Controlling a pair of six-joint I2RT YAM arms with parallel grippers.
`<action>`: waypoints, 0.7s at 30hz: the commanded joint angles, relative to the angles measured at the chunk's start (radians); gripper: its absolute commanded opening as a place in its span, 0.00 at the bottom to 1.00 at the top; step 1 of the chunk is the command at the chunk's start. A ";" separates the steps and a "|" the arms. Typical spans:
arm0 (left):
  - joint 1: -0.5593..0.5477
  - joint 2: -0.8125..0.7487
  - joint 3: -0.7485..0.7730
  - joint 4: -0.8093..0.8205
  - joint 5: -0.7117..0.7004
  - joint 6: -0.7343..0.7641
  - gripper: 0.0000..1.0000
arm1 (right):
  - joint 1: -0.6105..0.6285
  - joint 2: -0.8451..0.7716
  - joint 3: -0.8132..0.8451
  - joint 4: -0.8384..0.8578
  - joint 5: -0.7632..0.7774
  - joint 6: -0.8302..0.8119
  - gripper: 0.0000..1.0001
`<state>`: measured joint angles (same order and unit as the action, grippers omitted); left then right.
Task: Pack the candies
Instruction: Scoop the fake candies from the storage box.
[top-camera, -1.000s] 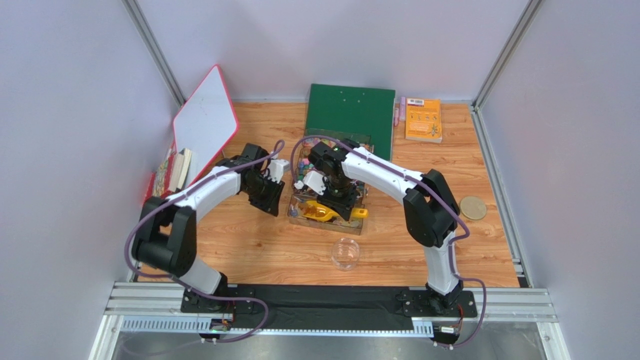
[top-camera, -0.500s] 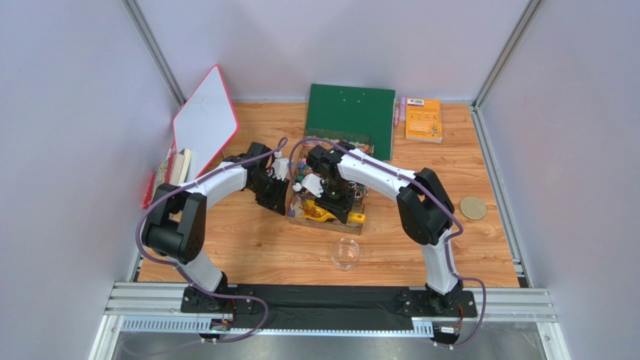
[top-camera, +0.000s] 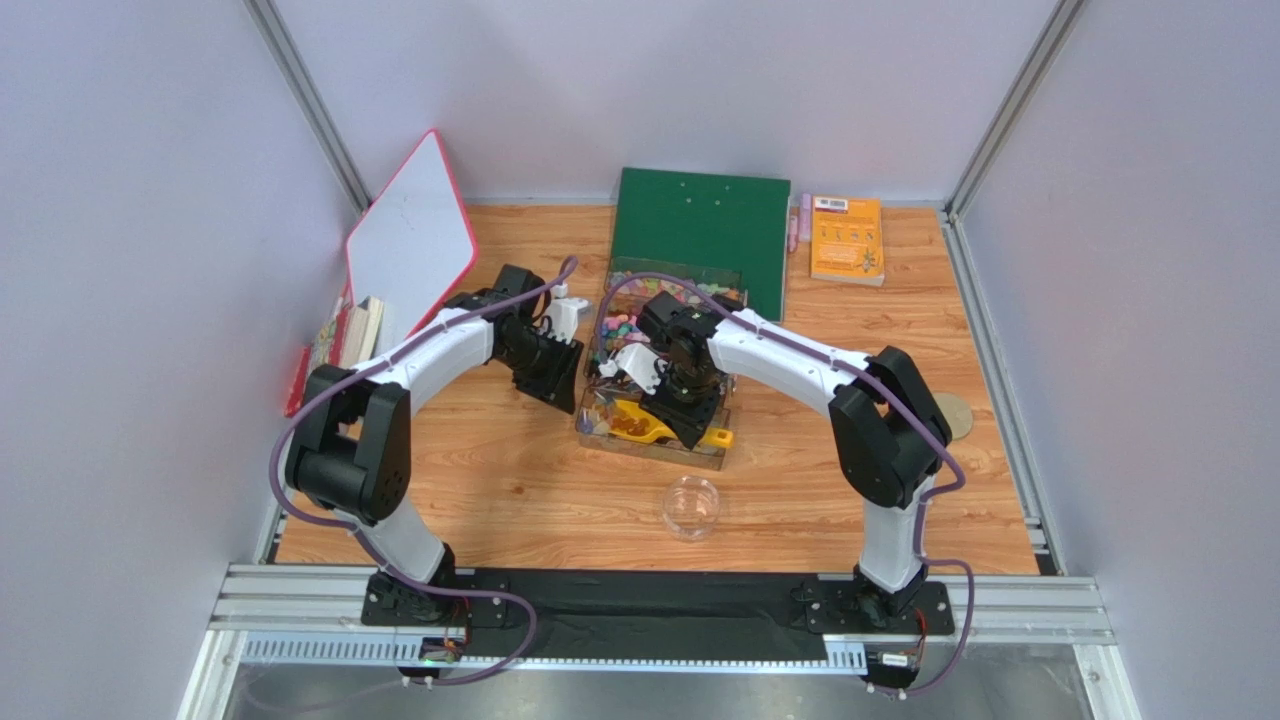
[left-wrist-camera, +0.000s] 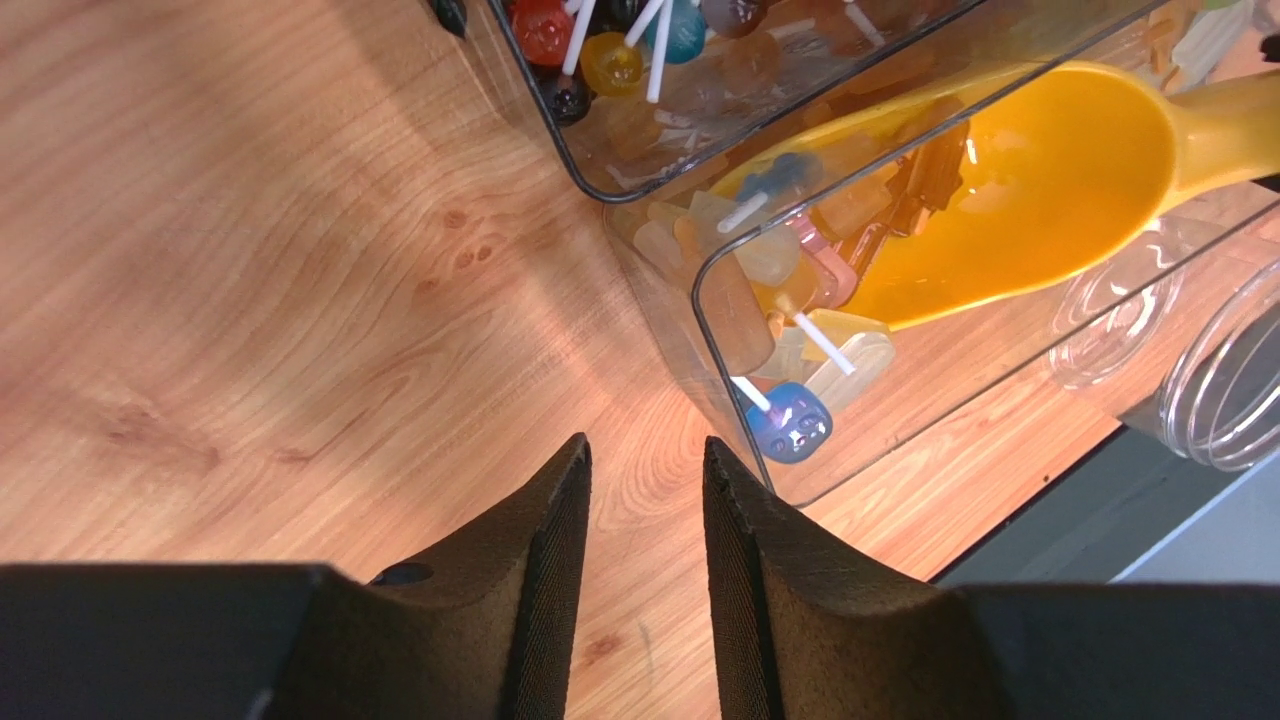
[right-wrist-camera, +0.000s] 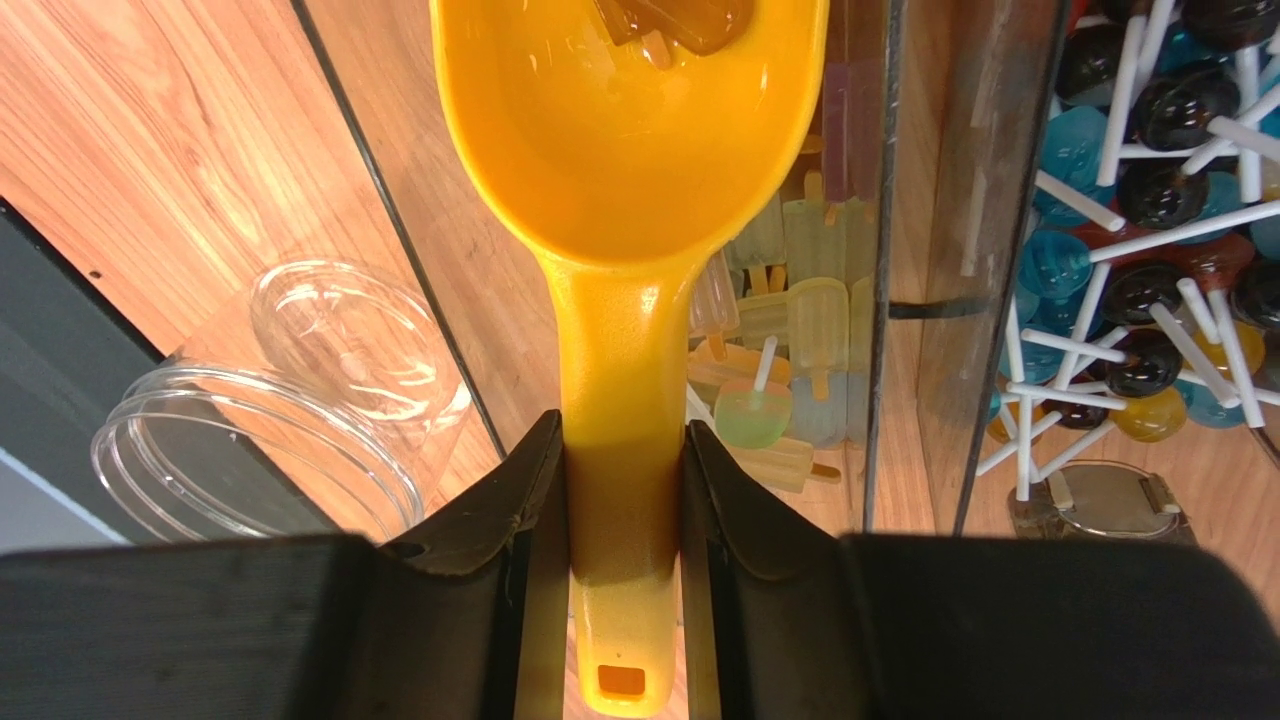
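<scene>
A clear compartment box (top-camera: 598, 426) holds the candies (top-camera: 619, 321): lollipops (left-wrist-camera: 616, 63) in the middle section and small popsicle shapes (left-wrist-camera: 774, 258) in the near one. My right gripper (right-wrist-camera: 624, 435) is shut on the handle of the yellow scoop (right-wrist-camera: 631, 135). The scoop's bowl lies inside the near section with a few brown candies (right-wrist-camera: 669, 18) in it. At the box's left outer corner my left gripper (left-wrist-camera: 646, 458) hangs over bare wood, open with nothing between its fingers. In the top view the left gripper (top-camera: 568, 357) is beside the box and the right gripper (top-camera: 684, 408) is above it.
A clear empty jar (top-camera: 691, 507) stands in front of the box. A green board (top-camera: 700, 225), an orange book (top-camera: 848, 240), a tilted whiteboard (top-camera: 409, 248), stacked books (top-camera: 343, 342) and a round disc (top-camera: 950, 416) line the edges.
My left gripper has moved back and right, closer to the box's left side, and its fingers have parted a little. The right arm has swung its elbow right, still holding the scoop.
</scene>
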<state>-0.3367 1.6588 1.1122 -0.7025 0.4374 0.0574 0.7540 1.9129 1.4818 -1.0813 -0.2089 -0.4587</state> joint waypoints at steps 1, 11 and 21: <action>0.007 -0.036 0.073 -0.055 0.006 0.065 0.41 | -0.007 -0.092 -0.073 0.181 -0.012 -0.009 0.00; 0.025 -0.054 0.182 -0.198 0.006 0.162 0.41 | -0.030 -0.170 -0.155 0.258 0.017 0.018 0.00; 0.028 -0.059 0.213 -0.198 0.029 0.166 0.41 | -0.036 -0.230 -0.169 0.230 0.036 0.032 0.00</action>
<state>-0.3134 1.6375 1.2900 -0.8825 0.4427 0.1898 0.7296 1.7657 1.3151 -0.8928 -0.2028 -0.4576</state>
